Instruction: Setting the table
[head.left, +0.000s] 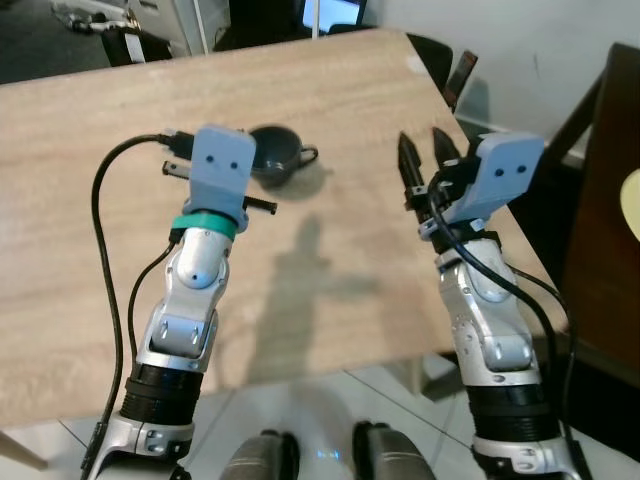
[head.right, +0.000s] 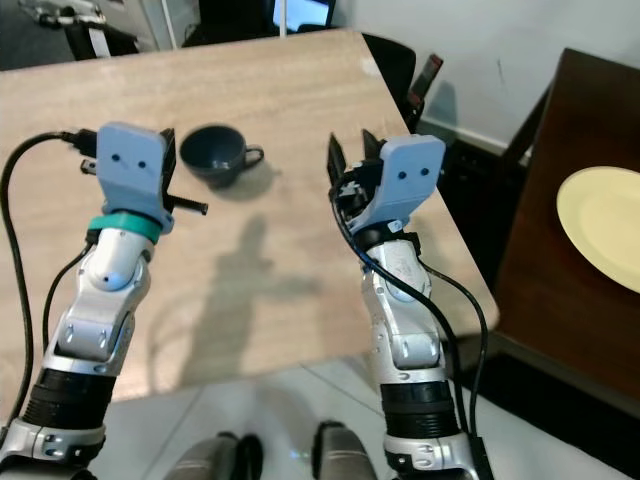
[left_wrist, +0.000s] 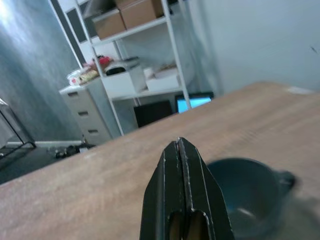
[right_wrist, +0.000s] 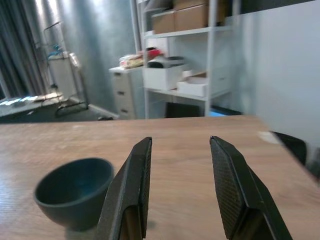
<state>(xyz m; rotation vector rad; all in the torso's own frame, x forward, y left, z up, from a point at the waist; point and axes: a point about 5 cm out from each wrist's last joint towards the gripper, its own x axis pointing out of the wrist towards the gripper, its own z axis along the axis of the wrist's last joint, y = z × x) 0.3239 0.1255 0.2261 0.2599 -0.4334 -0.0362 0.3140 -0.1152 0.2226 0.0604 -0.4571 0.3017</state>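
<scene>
A dark blue cup (head.left: 276, 155) with a small handle stands upright on the light wooden table (head.left: 330, 90), near its middle. My left gripper (left_wrist: 181, 150) hovers just beside the cup on its left, fingers pressed together with nothing between them. The cup (left_wrist: 250, 192) lies just past its tip. My right gripper (head.left: 425, 150) is held over the table's right side, open and empty, with the cup (right_wrist: 75, 192) off to its left. A pale yellow plate (head.right: 600, 222) rests on a dark wooden surface to the far right.
The table's right edge and near edge lie close to my arms. A black chair (head.right: 395, 62) stands at the table's far right corner. White shelves with boxes (right_wrist: 185, 45) and a drawer unit (left_wrist: 87, 112) stand beyond the table. White tiled floor (head.right: 280, 410) is below me.
</scene>
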